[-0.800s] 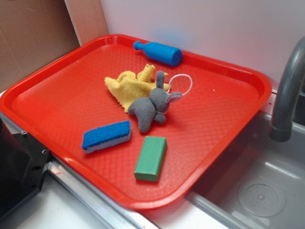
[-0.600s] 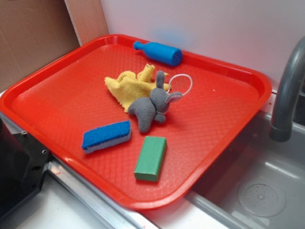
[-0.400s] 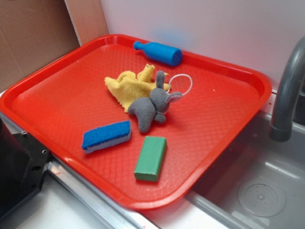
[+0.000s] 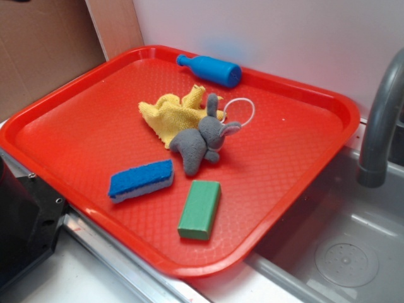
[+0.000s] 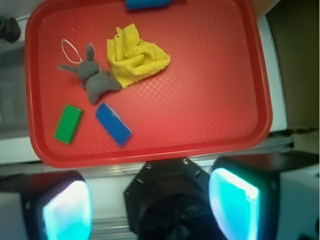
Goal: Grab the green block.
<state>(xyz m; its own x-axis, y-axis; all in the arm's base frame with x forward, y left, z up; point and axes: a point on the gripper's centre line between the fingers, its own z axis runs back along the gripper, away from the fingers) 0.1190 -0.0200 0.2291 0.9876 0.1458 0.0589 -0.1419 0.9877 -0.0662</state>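
Observation:
The green block (image 4: 200,209) lies flat on the red tray (image 4: 76,139) near its front edge, just right of the blue sponge (image 4: 141,180). In the wrist view the green block (image 5: 68,124) sits at the tray's lower left, beside the blue sponge (image 5: 113,124). My gripper (image 5: 150,210) hangs high above the tray (image 5: 200,120). Its two cyan pads stand wide apart with nothing between them. The exterior view does not show the gripper.
A grey plush rabbit (image 4: 199,142), a yellow cloth (image 4: 173,110) and a blue toy bottle (image 4: 210,69) lie further back on the tray. A sink basin (image 4: 341,246) with a grey faucet (image 4: 382,120) is at the right. The black robot base (image 4: 22,221) sits at the front left.

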